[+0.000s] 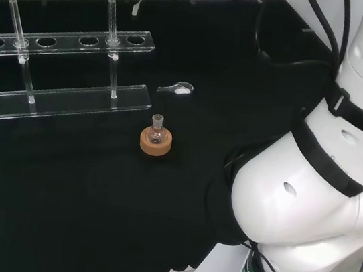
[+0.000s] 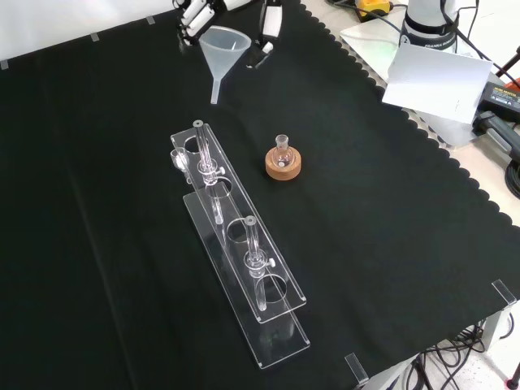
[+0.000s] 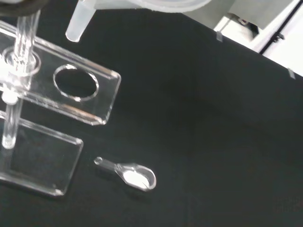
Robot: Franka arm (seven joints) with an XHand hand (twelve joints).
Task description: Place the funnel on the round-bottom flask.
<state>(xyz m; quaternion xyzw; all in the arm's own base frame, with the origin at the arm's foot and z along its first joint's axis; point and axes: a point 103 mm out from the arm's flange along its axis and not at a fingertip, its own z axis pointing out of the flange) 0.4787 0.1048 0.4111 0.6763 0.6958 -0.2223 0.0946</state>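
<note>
Above the far end of the clear acrylic rack [image 2: 236, 244], the black-and-white hand [image 2: 199, 11] pinches the translucent plastic funnel [image 2: 222, 54] at its rim, spout downward for insertion; the small round-bottom glass flask [image 2: 283, 151] waits upright in its cork ring [image 2: 284, 166], well apart.

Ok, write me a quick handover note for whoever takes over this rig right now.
Hand: raised at the front view's top edge, shut on the funnel, spout pointing down.
Flask: upright on its cork ring, mid-cloth, to the right of the clear rack in the front view. Its neck is bare.
A small clear scoop lies on the cloth beyond the flask in the head view.
Done: funnel picked up.
Left: carry the funnel over the flask, lower the spout into the neck, let go.
</note>
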